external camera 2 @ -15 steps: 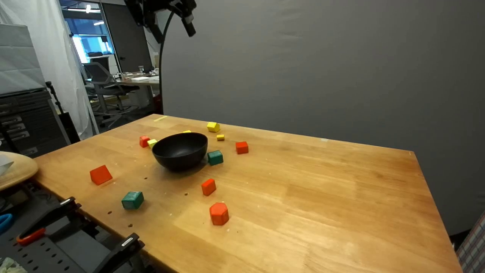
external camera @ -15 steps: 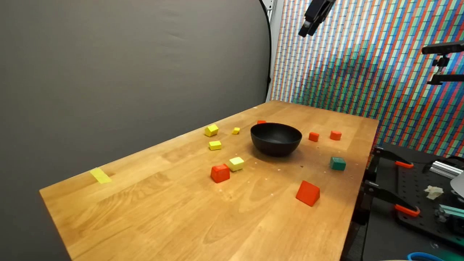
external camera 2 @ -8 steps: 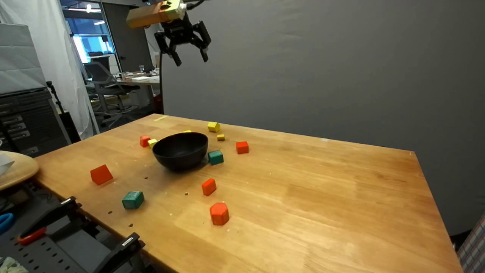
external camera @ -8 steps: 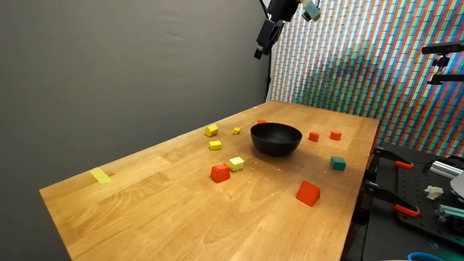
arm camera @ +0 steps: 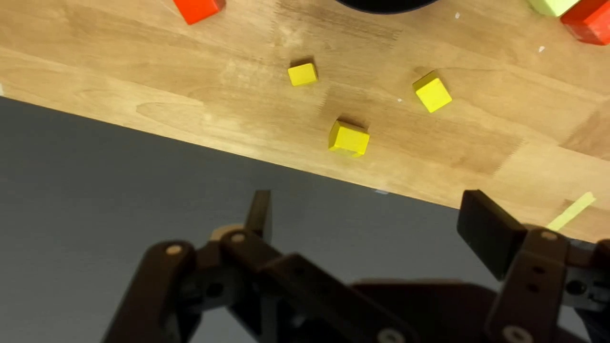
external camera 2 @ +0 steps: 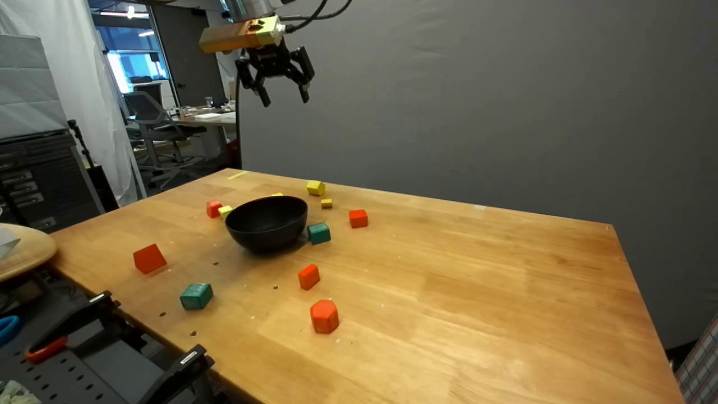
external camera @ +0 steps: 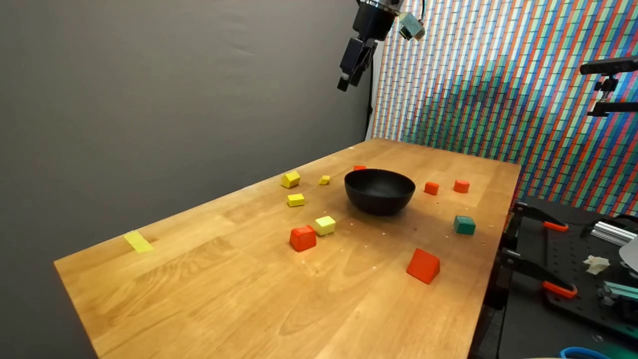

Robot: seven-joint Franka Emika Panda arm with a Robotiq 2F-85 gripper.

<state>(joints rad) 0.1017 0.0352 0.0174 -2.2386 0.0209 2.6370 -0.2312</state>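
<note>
Presently, jaws: are standing released and spread wide, the dark pads [arm camera: 491, 234] facing each other.
Gripper [external camera 2: 285, 101]: is hanging above the table [external camera 2: 505, 292] in both exterior views, pointing downward, well apart from everything on it.
House-shaped yellow block [arm camera: 350, 139]: is lying close to the table's long edge by the grey backdrop [external camera: 174, 99]; in the wrist view it is showing just beyond the gap between the pads.
Small yellow block [arm camera: 303, 75]: is resting near it, farther in from that edge.
Plain yellow block [arm camera: 433, 94]: is also resting farther in, toward the corner where yellow tape [external camera: 138, 241] is sticking.
Black bowl [external camera: 379, 202]: is sitting upright beyond these three, between both long edges.
Dark green block [external camera 2: 319, 233]: is lying just beside the bowl; whether they are touching, I cannot tell.
Pale yellow block [external camera: 325, 225], red block [external camera: 303, 238]: are lying just beside each other, on the taped-corner side of the bowl.
Red wedge [external camera: 423, 266], second green block [external camera: 464, 225]: are lying toward the opposite long edge, where black clamps [external camera: 529, 267] are standing.
</note>
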